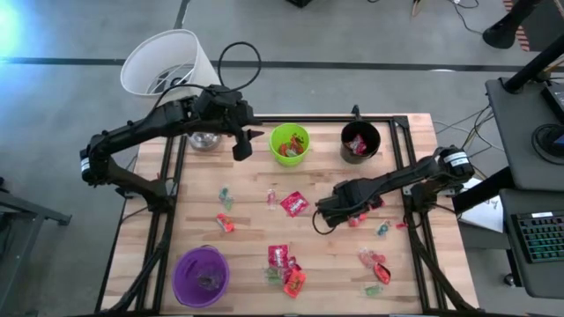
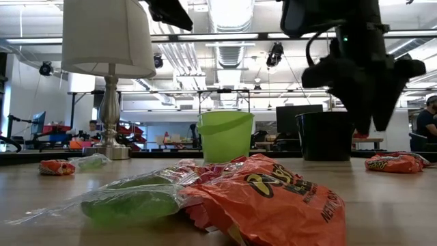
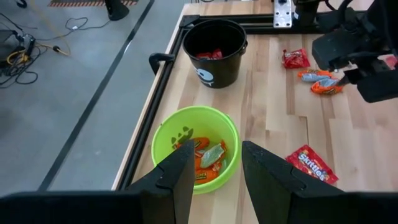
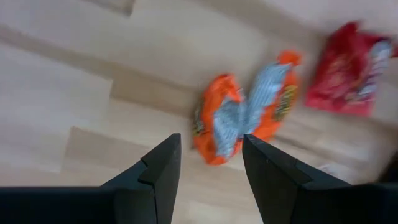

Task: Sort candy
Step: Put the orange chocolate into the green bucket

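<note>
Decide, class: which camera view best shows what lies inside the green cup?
The left wrist view: it looks down into the green cup, showing orange and pale wrappers. The high view shows the contents tiny; the low view shows only its outer wall; the right wrist view misses it.

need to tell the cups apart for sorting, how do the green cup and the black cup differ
The green cup is bright lime and holds orange packets plus a pale one; the black cup is dark, has a white face printed on its side, and holds red candy. The left gripper is part open, high up and pointing toward the green cup; nothing hovers over the black cup. Both stand upright at the table's far edge.
</note>
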Controlling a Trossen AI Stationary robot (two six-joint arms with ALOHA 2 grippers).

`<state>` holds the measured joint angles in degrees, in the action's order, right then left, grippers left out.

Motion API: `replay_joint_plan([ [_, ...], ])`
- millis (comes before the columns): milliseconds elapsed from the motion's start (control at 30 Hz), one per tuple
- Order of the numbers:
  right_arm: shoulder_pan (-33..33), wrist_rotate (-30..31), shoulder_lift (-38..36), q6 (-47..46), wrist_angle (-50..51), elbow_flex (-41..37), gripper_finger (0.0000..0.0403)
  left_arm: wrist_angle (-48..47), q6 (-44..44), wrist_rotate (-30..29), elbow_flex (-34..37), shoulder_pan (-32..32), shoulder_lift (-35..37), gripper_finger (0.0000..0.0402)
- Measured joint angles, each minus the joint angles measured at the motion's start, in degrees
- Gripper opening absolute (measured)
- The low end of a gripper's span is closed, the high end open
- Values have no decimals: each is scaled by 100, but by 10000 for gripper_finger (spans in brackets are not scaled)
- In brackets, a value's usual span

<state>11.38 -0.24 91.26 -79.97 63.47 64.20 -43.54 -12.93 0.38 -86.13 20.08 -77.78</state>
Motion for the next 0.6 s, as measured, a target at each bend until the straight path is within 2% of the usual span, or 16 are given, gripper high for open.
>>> replay_joint_plan([
  [133,118,-127,2,1,-563,-243,164,-44,-2,-2,0,0,2,116],
  [600,144,-141,4,-143,-903,-636,164,-38,9,0,0,0,0,116],
])
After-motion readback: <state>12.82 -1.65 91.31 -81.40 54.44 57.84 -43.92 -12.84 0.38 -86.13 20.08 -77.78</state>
